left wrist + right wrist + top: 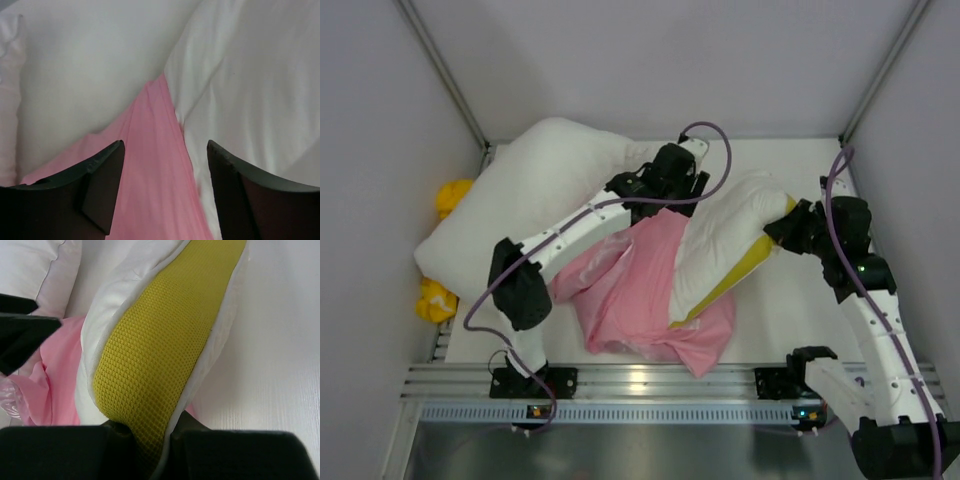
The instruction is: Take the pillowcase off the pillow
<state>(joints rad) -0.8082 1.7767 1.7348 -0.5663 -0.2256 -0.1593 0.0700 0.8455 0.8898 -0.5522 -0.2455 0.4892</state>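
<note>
The pink pillowcase (645,295) lies crumpled mid-table, and the lower end of the pillow (725,235) rests on it. The pillow is white with a yellow band (745,272) and is mostly out of the case. My right gripper (783,228) is shut on the pillow's yellow-banded edge (160,340); the jaws pinch it at the bottom of the right wrist view (152,440). My left gripper (665,205) is open above the pillowcase's far end. In the left wrist view its jaws (165,146) stand wide apart over the pink fabric (150,165), holding nothing.
A plain white pillow (535,190) lies at the back left, behind the left arm. Yellow cloth (450,195) sticks out past the table's left edge. Grey walls close in the back and both sides. A metal rail (650,380) runs along the near edge.
</note>
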